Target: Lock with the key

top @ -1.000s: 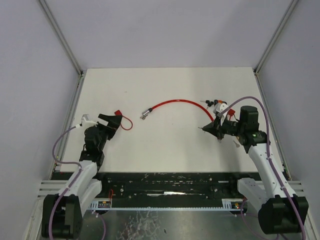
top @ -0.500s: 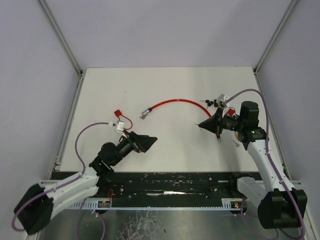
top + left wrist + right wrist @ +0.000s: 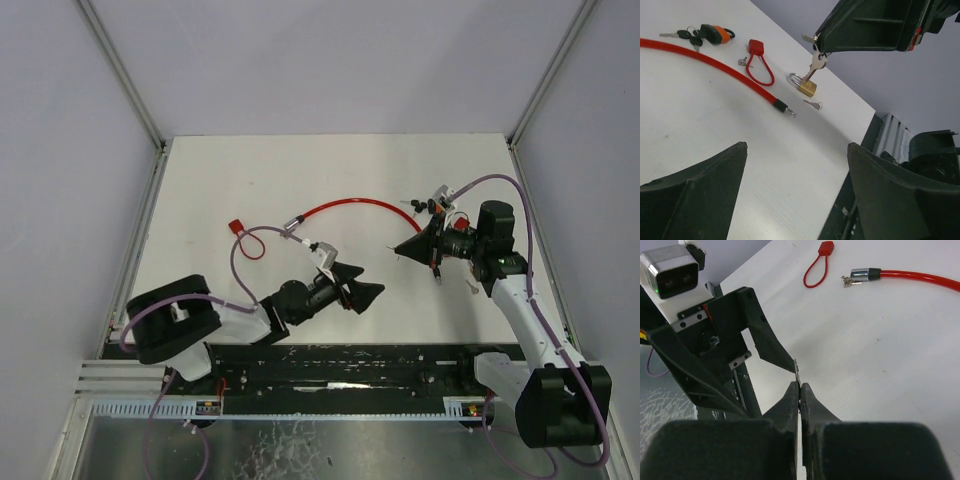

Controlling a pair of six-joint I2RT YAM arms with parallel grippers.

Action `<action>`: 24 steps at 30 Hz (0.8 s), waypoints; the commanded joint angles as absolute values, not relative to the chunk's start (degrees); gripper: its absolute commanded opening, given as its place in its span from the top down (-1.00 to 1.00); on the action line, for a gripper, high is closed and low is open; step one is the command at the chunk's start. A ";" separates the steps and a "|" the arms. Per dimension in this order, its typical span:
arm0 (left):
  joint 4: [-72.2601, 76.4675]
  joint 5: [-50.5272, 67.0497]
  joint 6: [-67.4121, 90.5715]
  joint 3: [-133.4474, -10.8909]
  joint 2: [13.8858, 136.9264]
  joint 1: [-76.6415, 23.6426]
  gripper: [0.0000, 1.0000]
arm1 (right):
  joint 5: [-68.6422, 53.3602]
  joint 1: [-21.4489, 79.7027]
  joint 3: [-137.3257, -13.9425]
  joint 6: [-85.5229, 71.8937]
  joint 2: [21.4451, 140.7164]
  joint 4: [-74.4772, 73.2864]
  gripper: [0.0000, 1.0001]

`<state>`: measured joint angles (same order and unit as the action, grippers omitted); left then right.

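Note:
My right gripper (image 3: 402,249) is shut on a thin silver key (image 3: 798,371), whose tip pokes out past the fingertips. In the left wrist view, that gripper (image 3: 816,40) has a second key (image 3: 817,61) hanging from it in front of a small brass padlock (image 3: 807,87). The padlock rests on the table. My left gripper (image 3: 368,286) reaches across toward the right gripper and stops short of it, and its jaws (image 3: 796,146) are open and empty.
A long red cable lock (image 3: 350,207) curves across the table, its metal end (image 3: 292,225) to the left. A small red loop lock (image 3: 243,238) lies further left. An orange-and-black padlock with keys (image 3: 715,32) and a loose key (image 3: 815,105) lie near the right gripper.
The left arm has swung from beside the small red loop lock, at the left, to the middle near the right gripper. Its jaws have narrowed slightly. The right gripper has barely moved.

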<state>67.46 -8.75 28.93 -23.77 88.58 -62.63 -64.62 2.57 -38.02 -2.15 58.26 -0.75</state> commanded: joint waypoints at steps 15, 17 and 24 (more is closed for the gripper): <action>77.14 -23.74 16.52 -41.58 105.91 -65.56 -0.32 | -66.90 2.36 -37.74 -6.41 58.62 3.89 1.00; 76.92 -24.60 16.23 -42.38 106.11 -65.52 -0.29 | -66.96 2.37 -37.71 -6.65 58.62 3.95 1.00; 71.57 -24.56 15.34 -45.67 105.74 -65.58 0.04 | -66.84 2.37 -37.70 -7.11 58.73 4.04 1.00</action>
